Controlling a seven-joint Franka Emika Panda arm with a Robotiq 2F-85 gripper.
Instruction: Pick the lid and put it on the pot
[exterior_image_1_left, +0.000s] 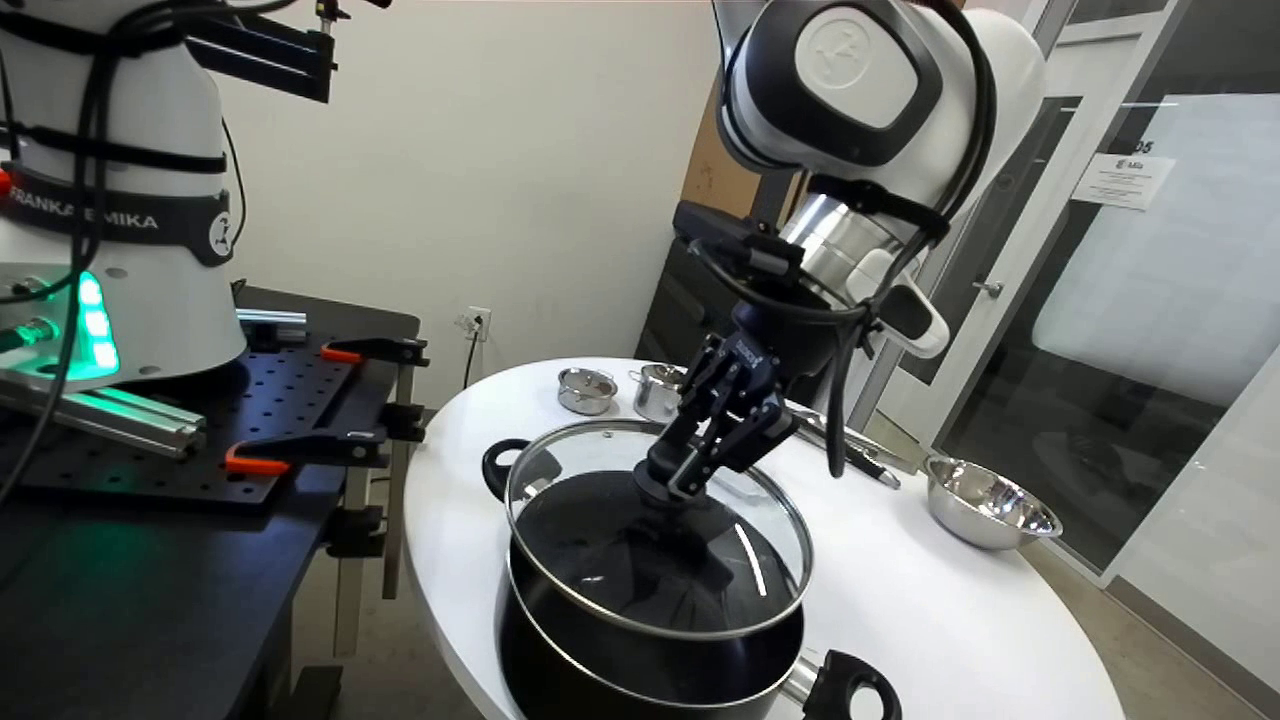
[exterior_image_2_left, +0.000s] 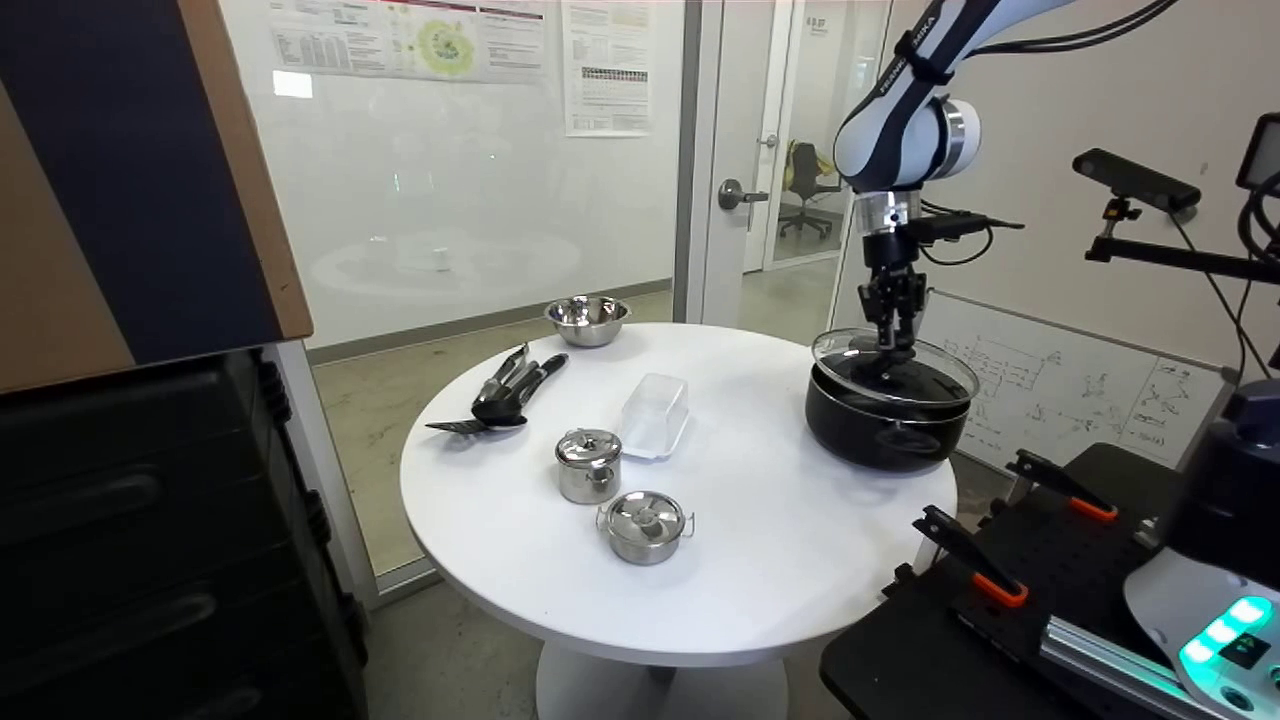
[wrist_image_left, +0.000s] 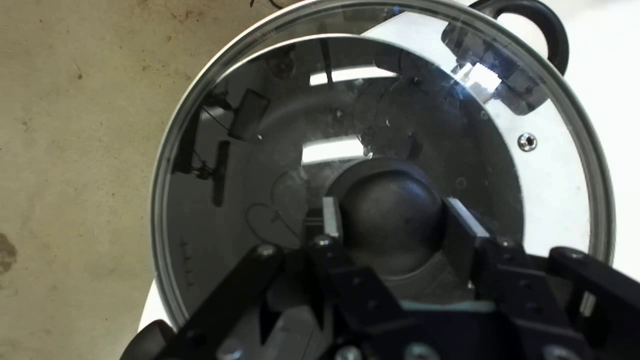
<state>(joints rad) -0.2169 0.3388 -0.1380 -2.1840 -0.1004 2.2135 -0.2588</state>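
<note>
The round glass lid (exterior_image_1_left: 600, 570) with its metal rim and dark knob is above the black pot (exterior_image_1_left: 650, 675), at a slight tilt and a little off-centre. It shows the same way in an exterior view, lid (exterior_image_2_left: 925, 385) over pot (exterior_image_2_left: 850, 430). My gripper (exterior_image_1_left: 672, 480) points down at the knob, also in an exterior view (exterior_image_2_left: 895, 350). In the wrist view the fingers (wrist_image_left: 397, 217) are on both sides of the knob, shut on it. A pot handle (wrist_image_left: 556, 37) shows past the lid (wrist_image_left: 400, 120). The pot's inside shows through the glass and in the gap under the lid.
On the white table (exterior_image_2_left: 760, 560) stand small lidded metal pots (exterior_image_2_left: 588, 467) (exterior_image_2_left: 645, 527), a clear plastic container (exterior_image_2_left: 655, 415), black utensils (exterior_image_2_left: 510, 395) and a steel bowl (exterior_image_2_left: 588, 322). The pot stands near the table's edge. Clamps (exterior_image_2_left: 970, 560) hold the robot's dark bench beside it.
</note>
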